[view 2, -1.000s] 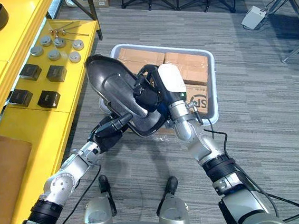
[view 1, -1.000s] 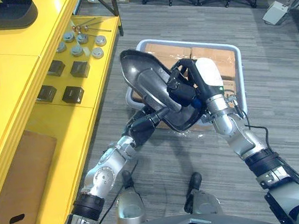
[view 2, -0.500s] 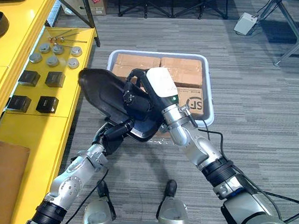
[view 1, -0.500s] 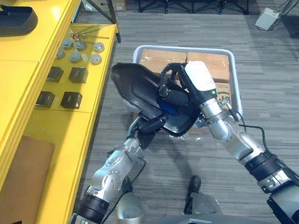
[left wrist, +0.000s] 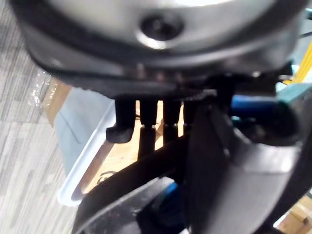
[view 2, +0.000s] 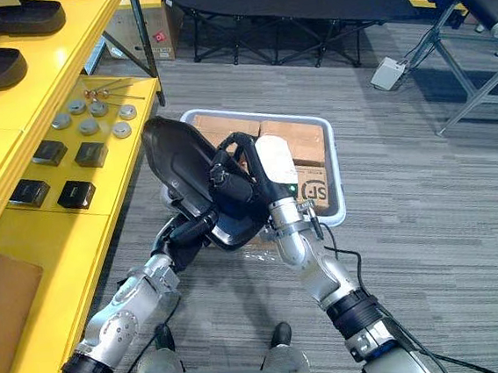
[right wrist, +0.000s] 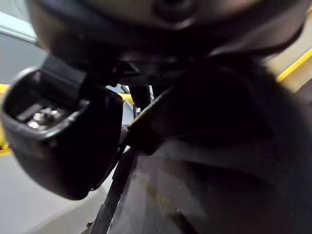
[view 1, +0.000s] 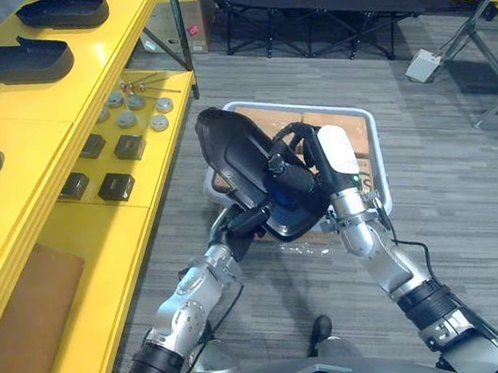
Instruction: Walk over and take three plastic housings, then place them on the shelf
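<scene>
Hands come first. The left hand (view 1: 242, 222) is tucked under the low end of the black plastic housing (view 1: 227, 144) and grips it. The right hand (view 1: 305, 172) is on the other side. Its fingers (view 1: 280, 159) are curled over the rim, so it holds the housing. The housing is up in the air between both hands, on a slant.

Just past it, a white bin (view 1: 299, 108) sits on the floor with brown boxes (view 2: 302, 146) inside. Off to the robot's left is the yellow shelf (view 1: 24, 138). Its lower level has small black blocks (view 1: 115, 186) and grey round caps (view 1: 140, 109). Its top level has more black housings (view 1: 18, 60), well apart from each other.

The job now looks like carrying this housing over to the shelf. To do it well, both hands should move together so the shell does not twist or slip. It should go high enough to clear the shelf edge. A bare spot on the top level looks like a good place. It should lie flat before the left hand lets go.
</scene>
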